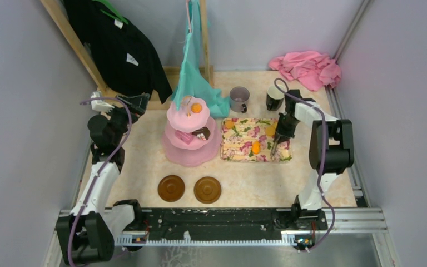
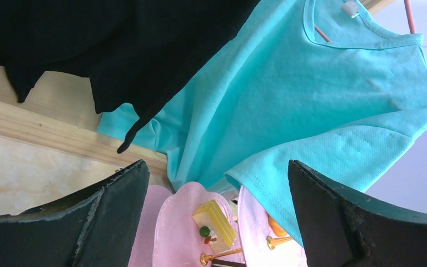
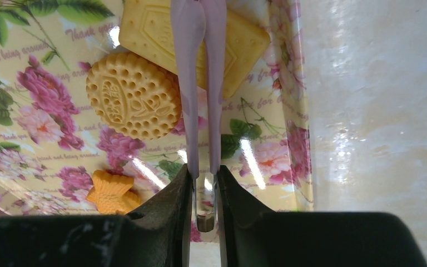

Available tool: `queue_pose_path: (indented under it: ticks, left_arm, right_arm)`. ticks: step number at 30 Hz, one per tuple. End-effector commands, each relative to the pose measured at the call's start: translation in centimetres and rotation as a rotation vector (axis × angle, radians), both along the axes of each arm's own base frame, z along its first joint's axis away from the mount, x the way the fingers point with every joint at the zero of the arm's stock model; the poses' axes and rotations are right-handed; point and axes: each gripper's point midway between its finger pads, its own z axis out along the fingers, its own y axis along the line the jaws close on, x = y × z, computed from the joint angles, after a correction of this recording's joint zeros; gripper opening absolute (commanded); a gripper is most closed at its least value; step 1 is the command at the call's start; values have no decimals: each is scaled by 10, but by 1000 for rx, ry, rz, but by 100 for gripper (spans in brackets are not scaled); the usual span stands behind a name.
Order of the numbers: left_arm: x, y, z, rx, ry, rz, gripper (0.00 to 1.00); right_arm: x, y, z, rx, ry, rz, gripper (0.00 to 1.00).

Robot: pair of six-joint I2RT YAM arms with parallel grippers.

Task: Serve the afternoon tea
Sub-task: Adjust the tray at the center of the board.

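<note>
Your right tool (image 3: 204,183) is clamped on lilac tongs (image 3: 192,83), their arms almost together. The tongs run straight out from the tool, with the tips over a square biscuit (image 3: 244,39) in the tray (image 3: 292,139) on the tabletop (image 3: 378,111); a round biscuit (image 3: 130,94) and a fish cake (image 3: 111,192) lie beside. Your left tool (image 2: 216,172) stands wide apart, facing the stand (image 1: 192,153), which carries an orange cake (image 1: 197,107) on top and a brown cake (image 1: 203,133) lower.

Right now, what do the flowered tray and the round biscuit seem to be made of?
The tray: probably lacquered metal or plastic, glossy; light streaks reflect on it. The round biscuit: likely moulded plastic, matte; crisp embossed dots, even yellow colour.
</note>
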Motion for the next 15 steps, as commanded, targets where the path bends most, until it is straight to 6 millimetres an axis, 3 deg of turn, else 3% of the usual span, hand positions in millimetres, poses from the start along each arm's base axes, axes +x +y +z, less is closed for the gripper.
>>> queue_pose_path:
  ticks: [1,10,15]
  left_arm:
    - [-4,0,23,19,-67,-10,99]
    - [-3,0,24,14,-68,-11,99]
    - [-3,-1,23,12,-65,-14,99]
  right_arm:
    - [-9,27,15,50,-5,41,2]
    - [-5,44,33,75,-39,65,1]
    - [5,48,61,86,-103,71,1]
